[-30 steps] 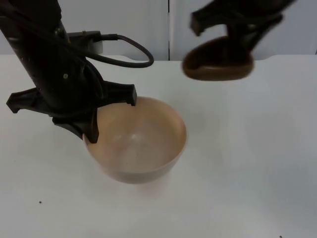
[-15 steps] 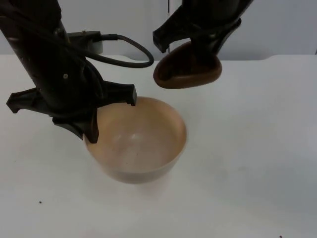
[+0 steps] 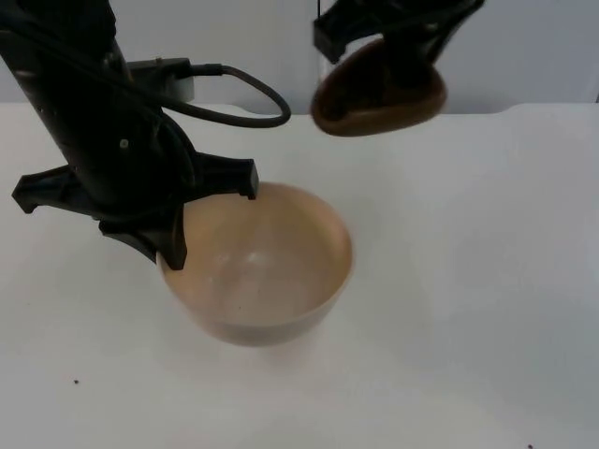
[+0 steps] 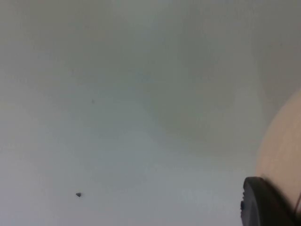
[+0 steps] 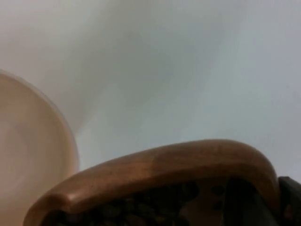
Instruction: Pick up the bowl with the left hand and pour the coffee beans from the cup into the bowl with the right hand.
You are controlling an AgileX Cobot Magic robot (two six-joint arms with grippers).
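Observation:
A pale pink bowl [image 3: 257, 271] is at the middle-left of the table; its inside looks empty. My left gripper [image 3: 171, 251] is shut on the bowl's left rim. The bowl's outer wall [image 4: 282, 146] appears beside a black fingertip [image 4: 263, 207] in the left wrist view. A dark brown cup [image 3: 379, 94] hangs in the air behind and right of the bowl, tilted, with my right gripper [image 3: 401, 65] shut on it. In the right wrist view the cup's rim [image 5: 164, 167] holds coffee beans [image 5: 150, 205], and the bowl [image 5: 28, 150] lies beyond it.
The white table [image 3: 468, 281] ends at the grey partition wall [image 3: 243, 47] behind. A small dark speck [image 3: 77, 382] lies near the front left; the same kind of speck [image 4: 78, 194] lies on the table in the left wrist view.
The right arm carried the cup left toward the bowl, then lifted it a little up and to the right. The left arm and bowl have stayed still.

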